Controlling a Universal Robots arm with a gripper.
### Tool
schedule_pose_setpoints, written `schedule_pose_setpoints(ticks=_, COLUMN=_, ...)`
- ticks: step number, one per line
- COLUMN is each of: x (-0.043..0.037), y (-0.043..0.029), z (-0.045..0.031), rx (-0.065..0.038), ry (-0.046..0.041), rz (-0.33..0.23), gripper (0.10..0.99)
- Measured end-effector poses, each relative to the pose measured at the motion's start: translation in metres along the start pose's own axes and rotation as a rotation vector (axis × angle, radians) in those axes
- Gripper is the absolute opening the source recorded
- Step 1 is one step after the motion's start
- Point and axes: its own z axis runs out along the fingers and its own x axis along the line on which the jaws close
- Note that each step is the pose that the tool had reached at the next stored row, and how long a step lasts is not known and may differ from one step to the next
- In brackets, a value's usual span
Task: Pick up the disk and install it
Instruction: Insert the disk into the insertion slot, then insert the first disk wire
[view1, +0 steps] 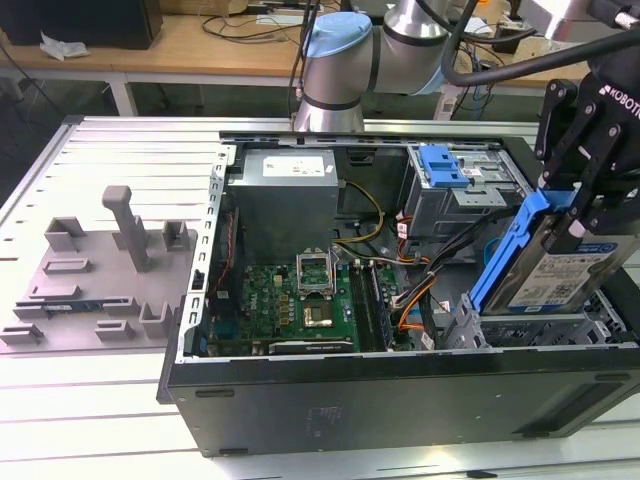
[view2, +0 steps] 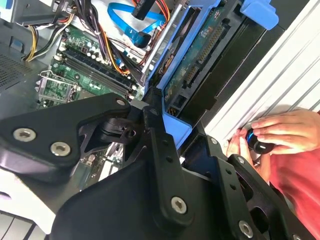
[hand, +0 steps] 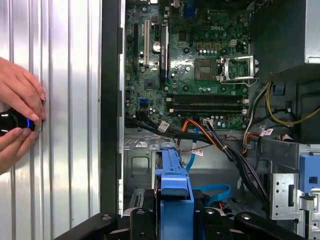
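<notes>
Nearest in the exterior view is the black front wall of the computer case (view1: 400, 400), which lies open on the ribbed table (view1: 90, 410). Just behind that wall, at the exterior view's right, stands the metal drive cage (view1: 470, 325). The disk (view1: 565, 275) hangs over it, tilted, with its lower edge at the cage's mouth and its blue frame (view1: 510, 245) on the side facing the motherboard. The gripper (view1: 585, 205) is clamped on the disk's upper end, jaws closed on it.

The step in hand looks like the install itself: the pick-up is done and the drive is not yet seated. Seating it would seem to call for squaring the tilted drive to the cage rails and lowering it straight. The orange and black cables (view1: 412, 305) run just beside the cage, and a blue data cable (hand: 215, 192) loops near its opening in the first wrist view. Either could catch the frame.

Farther back lie the green motherboard (view1: 300, 300), then the grey power supply (view1: 285, 195), then the arm's base (view1: 335, 70). On the table beside the case, a person's hands (hand: 17, 100) hold a small black device (hand: 12, 122), well apart from the gripper.
</notes>
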Motion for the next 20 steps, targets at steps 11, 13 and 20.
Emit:
schedule_pose_setpoints(ticks=11, x=0.0034, y=-0.0002, z=0.0235, rx=0.0, ry=0.0009, rz=0.0, gripper=0.365)
schedule_pose_setpoints(ticks=13, x=0.0036, y=-0.0002, z=0.024, rx=0.0, ry=-0.0002, rz=0.0, gripper=0.502)
schedule_pose_setpoints(ticks=20, x=0.0037, y=-0.0002, z=0.0242, rx=0.0, ry=-0.0004, rz=0.0, gripper=0.502)
